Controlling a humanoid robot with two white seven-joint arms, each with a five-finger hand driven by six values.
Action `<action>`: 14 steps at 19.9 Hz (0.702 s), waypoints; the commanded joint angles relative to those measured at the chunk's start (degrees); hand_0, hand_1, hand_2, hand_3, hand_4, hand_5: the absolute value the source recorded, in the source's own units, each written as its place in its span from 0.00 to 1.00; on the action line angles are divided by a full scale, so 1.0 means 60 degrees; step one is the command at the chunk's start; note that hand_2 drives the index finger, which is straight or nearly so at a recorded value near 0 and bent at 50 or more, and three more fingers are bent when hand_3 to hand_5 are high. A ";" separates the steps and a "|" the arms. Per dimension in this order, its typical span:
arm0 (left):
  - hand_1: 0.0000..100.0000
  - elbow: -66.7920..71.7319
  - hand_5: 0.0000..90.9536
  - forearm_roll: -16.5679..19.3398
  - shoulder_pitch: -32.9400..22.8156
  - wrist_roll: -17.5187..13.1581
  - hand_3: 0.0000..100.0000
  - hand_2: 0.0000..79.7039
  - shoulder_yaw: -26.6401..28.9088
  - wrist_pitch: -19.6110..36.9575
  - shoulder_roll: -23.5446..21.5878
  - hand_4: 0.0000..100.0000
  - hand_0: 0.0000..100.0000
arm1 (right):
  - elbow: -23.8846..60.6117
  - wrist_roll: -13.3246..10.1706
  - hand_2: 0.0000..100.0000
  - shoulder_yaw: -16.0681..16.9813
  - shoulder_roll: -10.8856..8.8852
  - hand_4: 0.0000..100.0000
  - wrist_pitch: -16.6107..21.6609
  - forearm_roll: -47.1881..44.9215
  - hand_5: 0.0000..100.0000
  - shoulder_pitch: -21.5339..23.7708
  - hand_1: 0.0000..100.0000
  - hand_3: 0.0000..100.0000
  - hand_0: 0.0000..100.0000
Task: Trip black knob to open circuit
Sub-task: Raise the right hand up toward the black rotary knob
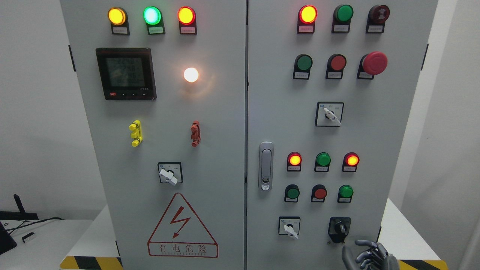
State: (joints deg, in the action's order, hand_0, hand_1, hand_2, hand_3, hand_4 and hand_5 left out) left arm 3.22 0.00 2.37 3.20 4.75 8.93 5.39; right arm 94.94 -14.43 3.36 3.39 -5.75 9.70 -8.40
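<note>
The black knob (340,227) sits on a black square plate low on the right door of the grey electrical cabinet (262,112), its handle roughly upright. My right hand (369,255) shows at the bottom edge just below and to the right of the knob. Its grey fingers (363,243) are curled in, hold nothing, and stay apart from the knob. The left arm is out of view.
A white selector switch (289,227) sits left of the black knob. Above are small green and red buttons (320,193) and lit indicator lamps (294,160). A silver door handle (266,165) stands near the door seam. A red mushroom stop button (374,63) is higher up.
</note>
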 commanded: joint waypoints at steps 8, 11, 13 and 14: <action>0.39 -0.0009 0.00 0.0293 0.0000 -0.0007 0.00 0.00 0.0000 0.0007 -0.0005 0.00 0.12 | -0.0398 0.0003 0.46 0.0011 0.0007 0.89 -0.0023 0.0009 0.99 -0.0328 0.76 0.80 0.24; 0.39 0.0005 0.00 0.0293 0.0000 -0.0007 0.00 0.00 0.0000 0.0007 0.0009 0.00 0.12 | -0.0413 0.0017 0.46 -0.0003 0.0007 0.89 -0.0023 0.0009 0.99 -0.0415 0.76 0.80 0.24; 0.39 0.0005 0.00 0.0293 0.0000 -0.0007 0.00 0.00 0.0000 0.0007 0.0009 0.00 0.12 | -0.0442 0.0017 0.47 -0.0003 0.0007 0.89 -0.0139 0.0023 0.99 -0.0430 0.76 0.81 0.23; 0.39 -0.0009 0.00 0.0293 0.0000 -0.0007 0.00 0.00 0.0000 0.0007 -0.0005 0.00 0.12 | -0.0442 0.0032 0.47 -0.0003 0.0007 0.89 -0.0271 0.0009 0.99 -0.0459 0.76 0.81 0.23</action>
State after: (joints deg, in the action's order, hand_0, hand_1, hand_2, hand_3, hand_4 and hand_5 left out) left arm 3.21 0.00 2.37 3.20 4.75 8.92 5.40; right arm 93.15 -14.35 3.38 3.39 -6.38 9.76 -10.46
